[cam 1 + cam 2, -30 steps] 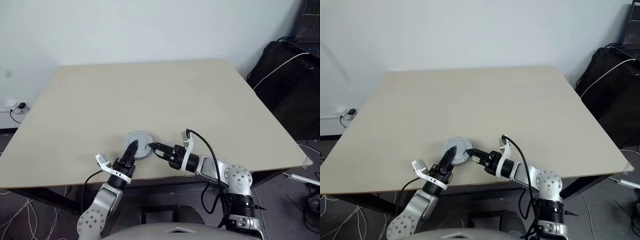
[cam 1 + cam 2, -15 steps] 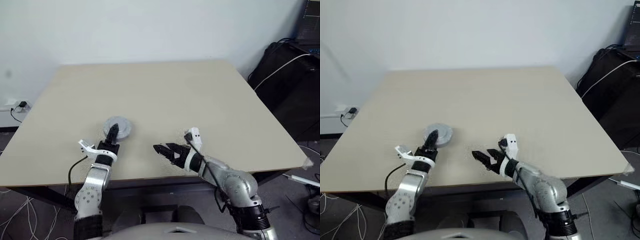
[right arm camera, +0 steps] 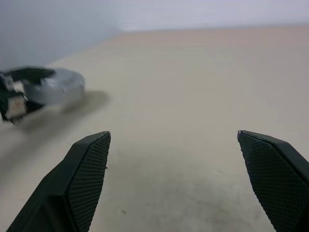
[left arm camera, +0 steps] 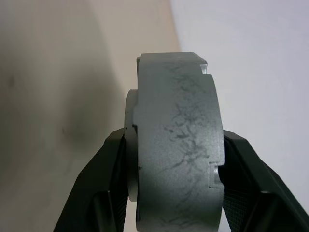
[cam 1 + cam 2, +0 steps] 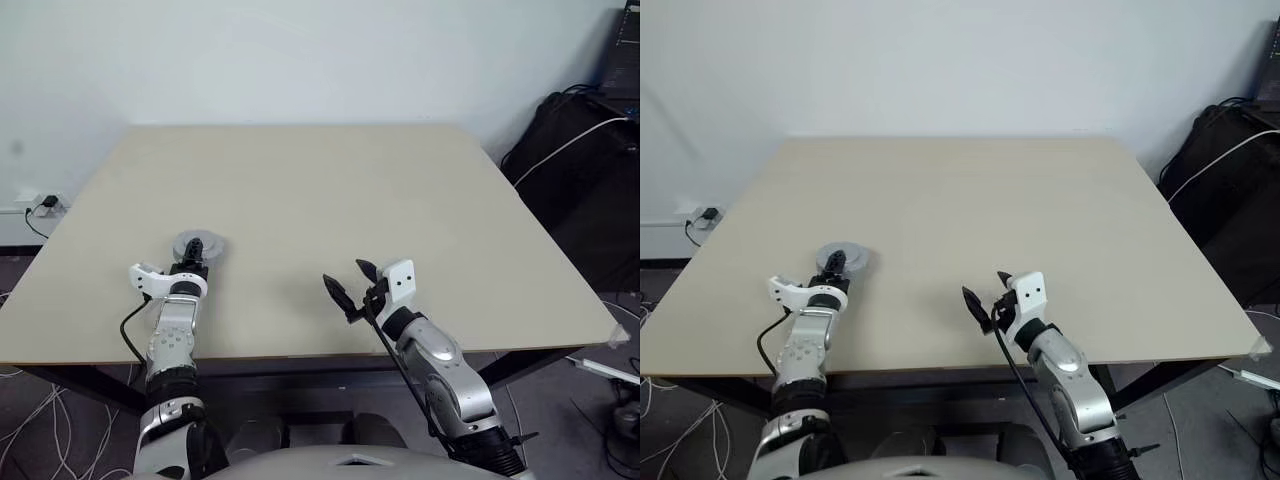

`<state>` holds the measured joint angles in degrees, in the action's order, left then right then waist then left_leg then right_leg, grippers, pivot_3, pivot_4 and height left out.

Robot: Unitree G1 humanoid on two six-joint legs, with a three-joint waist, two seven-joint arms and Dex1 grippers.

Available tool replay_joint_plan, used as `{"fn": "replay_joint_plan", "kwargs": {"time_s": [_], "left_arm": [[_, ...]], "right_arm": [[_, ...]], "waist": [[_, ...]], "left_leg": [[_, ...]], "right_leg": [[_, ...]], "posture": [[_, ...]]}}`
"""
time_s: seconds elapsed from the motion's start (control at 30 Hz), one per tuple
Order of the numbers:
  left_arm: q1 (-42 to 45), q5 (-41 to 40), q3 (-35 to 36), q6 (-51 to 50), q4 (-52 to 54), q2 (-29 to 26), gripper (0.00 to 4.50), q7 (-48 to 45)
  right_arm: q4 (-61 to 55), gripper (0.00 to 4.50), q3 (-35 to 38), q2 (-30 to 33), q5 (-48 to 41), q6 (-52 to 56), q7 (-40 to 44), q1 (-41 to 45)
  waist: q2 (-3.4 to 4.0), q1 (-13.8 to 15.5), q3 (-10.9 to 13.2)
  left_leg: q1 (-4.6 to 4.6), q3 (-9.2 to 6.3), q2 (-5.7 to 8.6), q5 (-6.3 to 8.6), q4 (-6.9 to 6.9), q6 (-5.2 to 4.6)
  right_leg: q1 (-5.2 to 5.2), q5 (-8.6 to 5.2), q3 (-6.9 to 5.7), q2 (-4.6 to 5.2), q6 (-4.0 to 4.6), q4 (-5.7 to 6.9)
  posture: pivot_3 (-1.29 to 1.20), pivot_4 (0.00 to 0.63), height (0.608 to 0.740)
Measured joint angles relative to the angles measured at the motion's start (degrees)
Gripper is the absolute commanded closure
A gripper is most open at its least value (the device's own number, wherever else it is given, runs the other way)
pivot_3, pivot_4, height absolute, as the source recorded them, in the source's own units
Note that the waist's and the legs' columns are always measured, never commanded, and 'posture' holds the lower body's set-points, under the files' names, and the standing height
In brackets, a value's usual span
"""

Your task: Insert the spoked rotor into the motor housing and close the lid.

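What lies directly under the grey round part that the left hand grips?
Under the grey round part, held by the left hand, the beige table shows. Whether part and table touch is hidden.

You see a dull grey motor housing (image 4: 176,154) with dark hairline marks; black mesh-textured fingers (image 3: 87,179); a pale beige table (image 5: 330,190).

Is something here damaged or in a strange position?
The grey round part clamped in the left gripper shows dark crack-like marks across its rim; whether scratches or cracks, I cannot tell. The right gripper is open and empty.
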<state>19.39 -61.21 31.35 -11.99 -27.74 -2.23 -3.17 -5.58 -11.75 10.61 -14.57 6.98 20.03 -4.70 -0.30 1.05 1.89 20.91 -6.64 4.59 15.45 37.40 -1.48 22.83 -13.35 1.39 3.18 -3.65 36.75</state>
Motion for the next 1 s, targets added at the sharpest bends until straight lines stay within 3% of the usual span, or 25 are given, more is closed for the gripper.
{"fn": "replay_joint_plan", "kwargs": {"time_s": [0.43,0.57,0.67,0.7,1.0], "left_arm": [[9.6,7.9,3.6,1.3,-16.8,-3.6,2.38,-0.7],[9.3,9.4,3.9,-0.3,-17.1,-3.4,1.08,-0.4],[7.6,9.6,3.6,-2.8,-13.6,-2.9,0.11,-0.7],[6.4,9.6,3.5,-3.8,-11.5,-2.7,0.02,-0.6],[-12.8,9.6,-2.9,-18.4,13.5,-2.6,0.02,0.0]], "right_arm": [[1.3,0.0,0.5,-1.8,2.4,-1.5,1.1,-0.9],[1.2,0.0,0.5,-1.9,2.8,-1.4,1.2,-0.9],[1.2,0.0,0.5,-2.0,3.1,-1.4,1.2,-0.9],[1.2,0.0,0.5,-2.0,3.2,-1.3,1.2,-1.0],[1.3,0.0,0.7,-2.3,3.8,0.0,1.2,-1.1]], "waist": [[-0.02,0.2,0.0],[-0.01,0.1,-0.1],[0.05,0.0,-0.2],[0.13,-0.1,-0.3],[0.69,-1.2,-1.0]], "left_leg": [[-0.21,-0.09,0.01,0.02,0.01,-0.06],[-0.24,-0.1,0.01,-0.04,0.02,-0.08],[-0.26,-0.07,0.0,-0.03,0.03,-0.08],[-0.26,-0.05,0.0,-0.03,0.03,-0.09],[-0.4,0.16,-0.02,0.18,-0.02,-0.27]], "right_leg": [[-0.18,0.03,0.0,-0.02,-0.02,0.11],[-0.21,0.16,0.0,-0.03,-0.02,0.11],[-0.22,0.18,0.02,-0.02,-0.01,0.11],[-0.22,0.18,0.05,-0.01,-0.01,0.1],[-0.23,0.1,0.34,0.0,0.11,0.09]], "posture": [[0.0,0.0,0.74],[0.0,0.0,0.74],[0.0,0.0,0.74],[0.0,0.0,0.74],[0.0,0.0,0.74]]}}
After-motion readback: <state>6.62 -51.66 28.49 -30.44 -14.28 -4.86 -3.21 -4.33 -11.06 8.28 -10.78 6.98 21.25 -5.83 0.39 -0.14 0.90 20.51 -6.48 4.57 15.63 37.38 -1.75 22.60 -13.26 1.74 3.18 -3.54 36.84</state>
